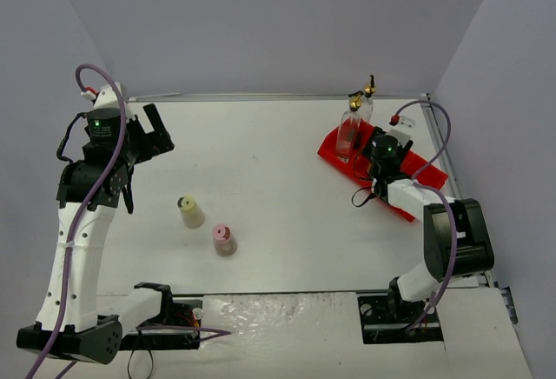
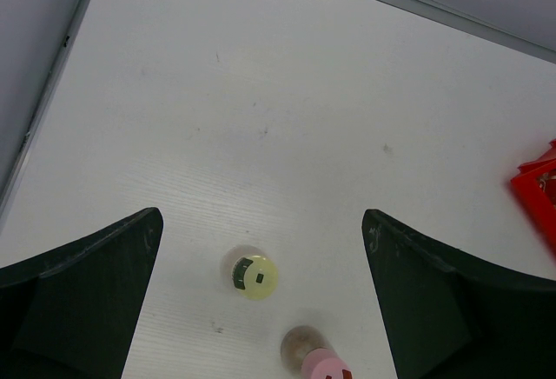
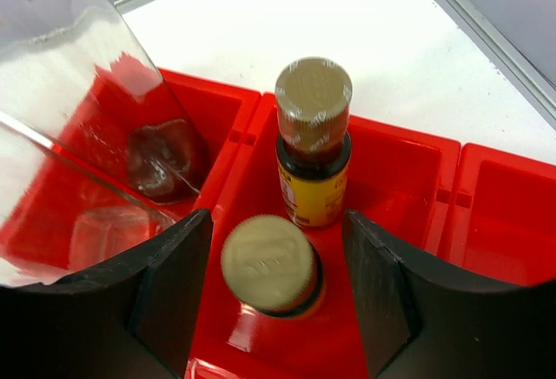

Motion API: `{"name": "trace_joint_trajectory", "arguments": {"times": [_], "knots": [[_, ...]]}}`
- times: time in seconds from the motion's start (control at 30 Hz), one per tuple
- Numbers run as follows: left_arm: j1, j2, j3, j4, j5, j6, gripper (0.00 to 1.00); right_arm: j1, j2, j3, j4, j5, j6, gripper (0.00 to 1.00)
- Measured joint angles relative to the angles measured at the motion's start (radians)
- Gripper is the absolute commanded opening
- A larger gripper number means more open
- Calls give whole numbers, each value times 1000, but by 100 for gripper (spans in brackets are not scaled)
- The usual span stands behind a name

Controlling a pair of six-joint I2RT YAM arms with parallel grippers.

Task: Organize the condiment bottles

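1. The surface (image 1: 261, 162) is plain white.
2. The tray (image 3: 512, 214) is glossy bright red.
3. One amber bottle (image 3: 313, 179) has a yellow label, a dark collar and a tan ribbed cap. The other amber bottle (image 3: 268, 266) has a paler tan cap.
4. The clear glass bottle (image 1: 349, 134) and the second clear glass bottle (image 1: 366, 107) have gold spouts.
5. The cream bottle (image 1: 189, 211) is pale yellow-cream with a dark mark on top.
6. The pink bottle (image 1: 224, 239) is soft pink, similarly marked.
7. The left claw (image 2: 261, 214) and right claw (image 3: 276, 218) are matte black.

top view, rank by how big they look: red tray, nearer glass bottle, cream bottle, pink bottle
1. red tray
2. nearer glass bottle
3. cream bottle and pink bottle: they look alike, so not ranked
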Motion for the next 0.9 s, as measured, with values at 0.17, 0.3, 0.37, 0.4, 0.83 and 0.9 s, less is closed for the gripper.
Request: {"name": "trace_joint_trajectory", "arguments": {"times": [0.17,0.3,0.37,0.4,0.83,0.9], "knots": [[0,0,0,0,0,0,97,0,-2,29,-21,22,6,73],[0,0,0,0,0,0,97,1,-19,37,-64,37,10,74],[0,0,0,0,0,0,97,4,-37,37,-90,47,16,75],[0,0,0,0,0,0,97,7,-50,37,-110,52,20,75],[0,0,-1,0,0,0,97,212,-350,171,-478,86,52,85],[0,0,-7,2,0,0,97,283,-371,220,-534,19,59,87]]}}
